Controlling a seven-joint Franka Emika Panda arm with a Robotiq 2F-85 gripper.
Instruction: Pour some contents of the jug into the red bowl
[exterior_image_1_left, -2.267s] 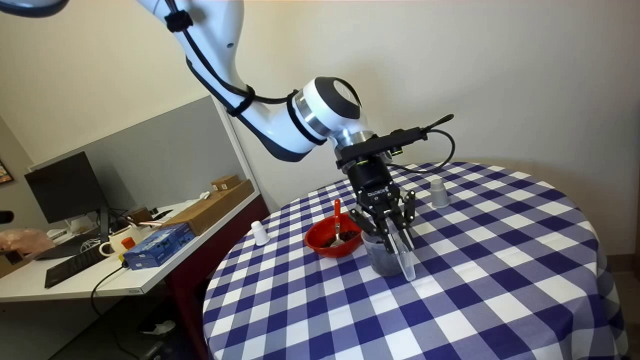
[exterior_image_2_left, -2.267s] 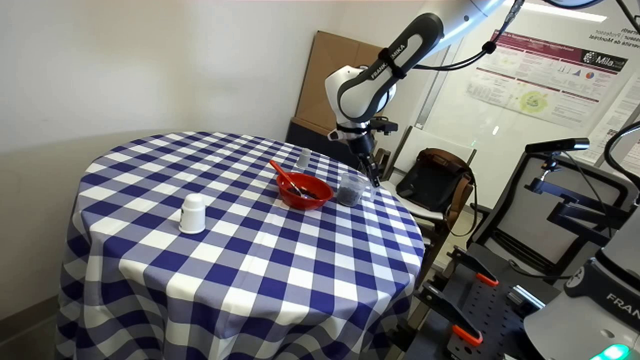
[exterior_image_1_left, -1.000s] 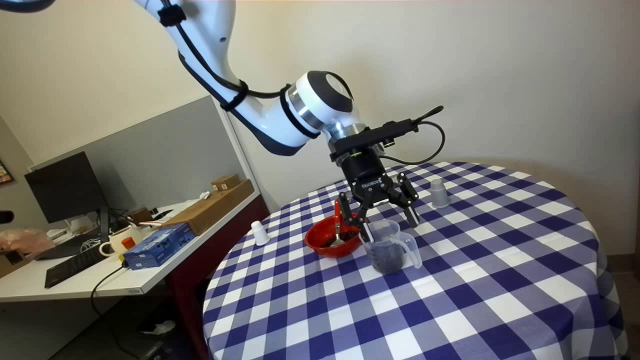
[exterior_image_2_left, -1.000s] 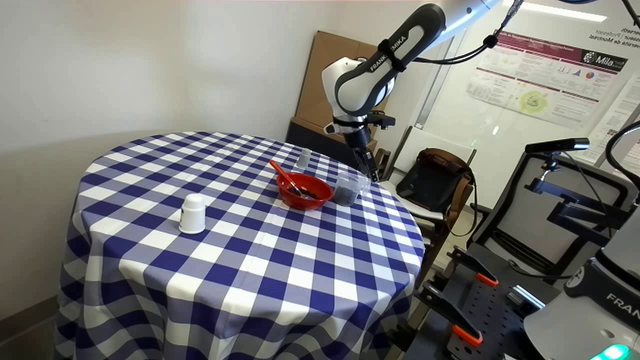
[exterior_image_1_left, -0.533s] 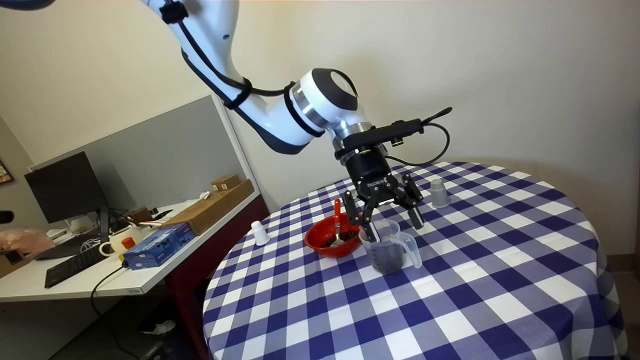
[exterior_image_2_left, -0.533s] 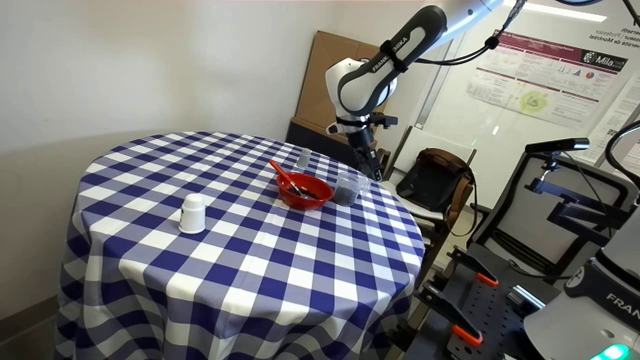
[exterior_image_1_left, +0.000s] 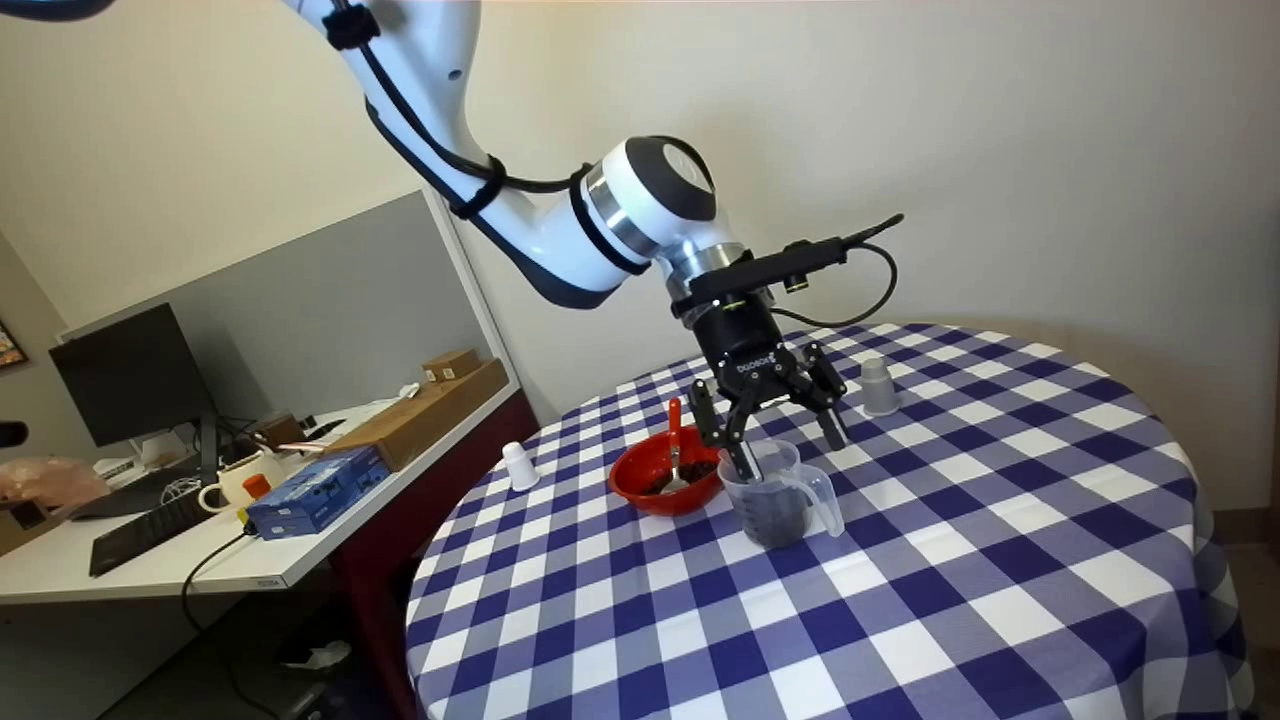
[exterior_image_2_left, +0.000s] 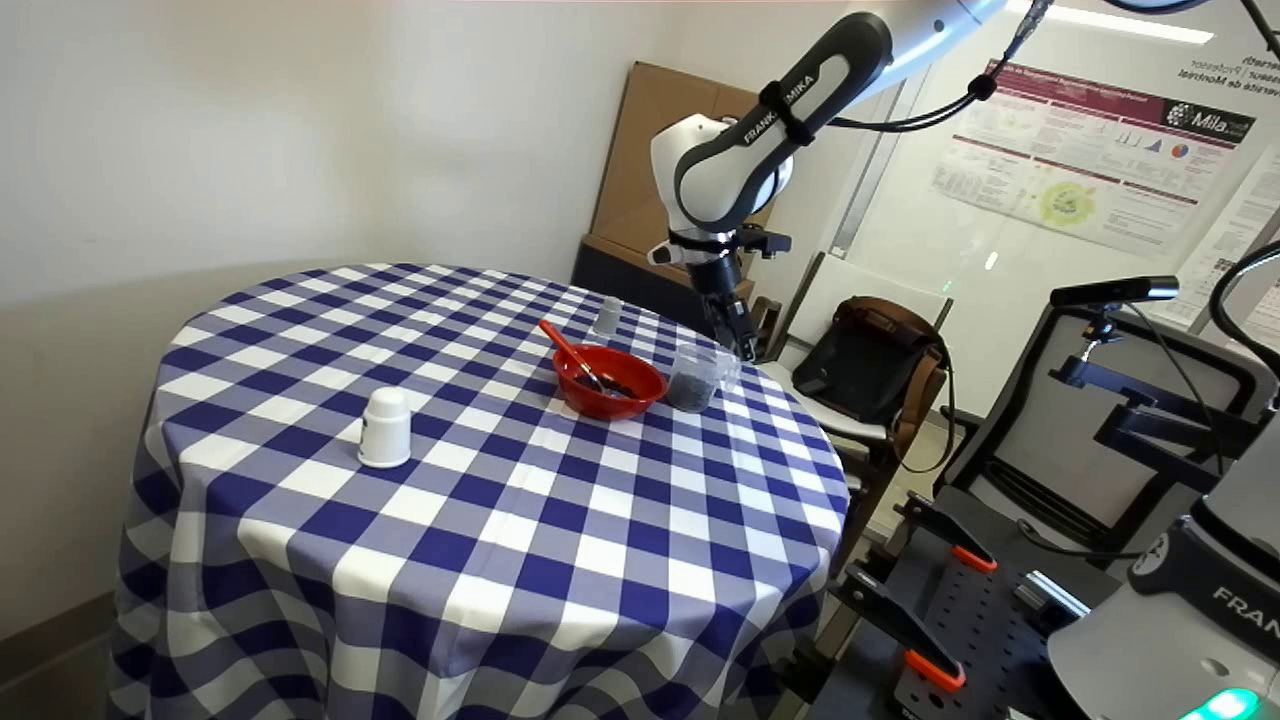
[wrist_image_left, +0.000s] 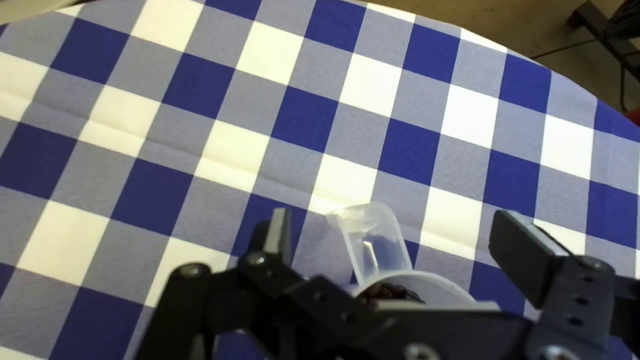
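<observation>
Scan the tablecloth (exterior_image_1_left: 620, 620) from left to right in an exterior view. The white container (exterior_image_1_left: 520, 466) stands well apart and appears to need no action from you. The red bowl (exterior_image_1_left: 637, 476) comes next, with a spoon (exterior_image_1_left: 675, 440) leaning inside and dark pieces (exterior_image_1_left: 697, 470) in the bottom; you cannot confirm that these come from the jug (exterior_image_1_left: 775, 510). The jug stands upright just beside the bowl, to its right, and the jug's contents (wrist_image_left: 389, 291) are partly visible in the wrist view, where the handle (wrist_image_left: 377, 235) shows between the jaws. The gripper (exterior_image_1_left: 792, 448) is at the jug's mouth, its jaws spread and pinching nothing. Judge progress accordingly: if the pour is complete, you only have to withdraw; if not, grip, lift, tilt over the bowl and set down. Observe these limits, again left to right. You cannot read the amount in the bowl, nor whether bowl and jug touch. One of the fingers (exterior_image_1_left: 745, 462) crosses the jug's rim, so you cannot tell whether its tip is inside the jug or touches the wall. The wrist view omits the bowl and hides most of the jug behind the gripper. At far right, the small cup (exterior_image_1_left: 878, 388) shows no readable contents.
</observation>
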